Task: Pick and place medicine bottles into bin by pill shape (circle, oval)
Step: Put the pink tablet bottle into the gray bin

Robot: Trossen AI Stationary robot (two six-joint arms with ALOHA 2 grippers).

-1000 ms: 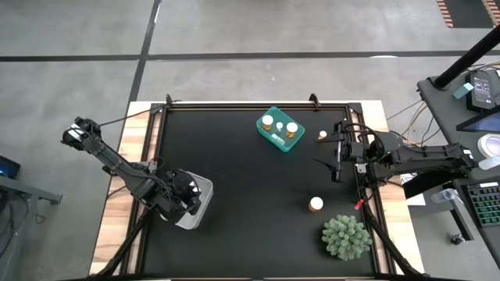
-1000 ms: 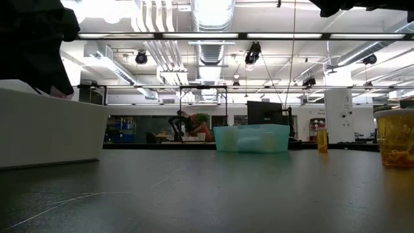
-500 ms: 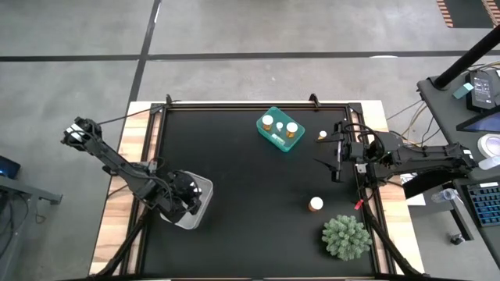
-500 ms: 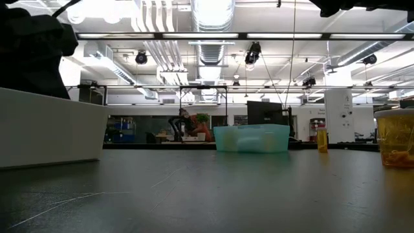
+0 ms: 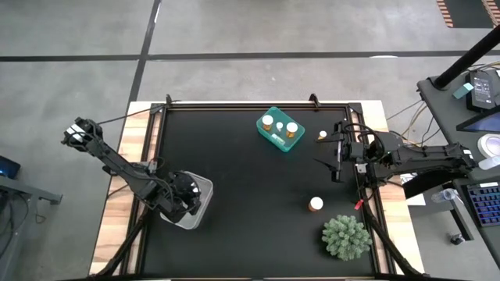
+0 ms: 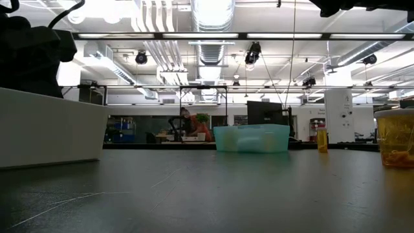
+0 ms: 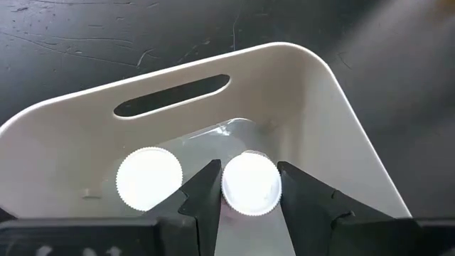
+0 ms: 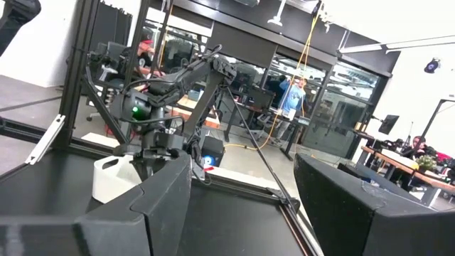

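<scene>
A white bin (image 5: pixel 201 190) stands near the table's left edge, and my left gripper (image 5: pixel 184 206) reaches down into it. In the left wrist view two white-capped medicine bottles stand in the bin (image 7: pixel 313 92). One (image 7: pixel 250 186) is between my left gripper's (image 7: pixel 249 168) fingers; the other (image 7: pixel 149 178) stands free beside it. My right gripper (image 5: pixel 337 160) hangs open in the air by the right edge. A teal bin (image 5: pixel 280 130) at the far middle holds two bottles. Two more bottles (image 5: pixel 316 204) (image 5: pixel 321 135) stand on the table. My left gripper has the bottle's white round cap (image 7: pixel 229 192) pinched between its two fingers, one on each side of the cap's rim. The fingers slant down into the bin from above. The bottle stands upright inside the bin; whether its base rests on the floor is hidden under the cap.
A green spiky plant (image 5: pixel 346 236) sits at the near right corner. In the low view the white bin's wall (image 6: pixel 52 126) fills the left, the teal bin (image 6: pixel 251 138) stands far off, and an amber bottle (image 6: pixel 396 137) is at the right edge. Black mat lies between.
My left gripper has sunk lower into the white bin. My right arm has kept still.
</scene>
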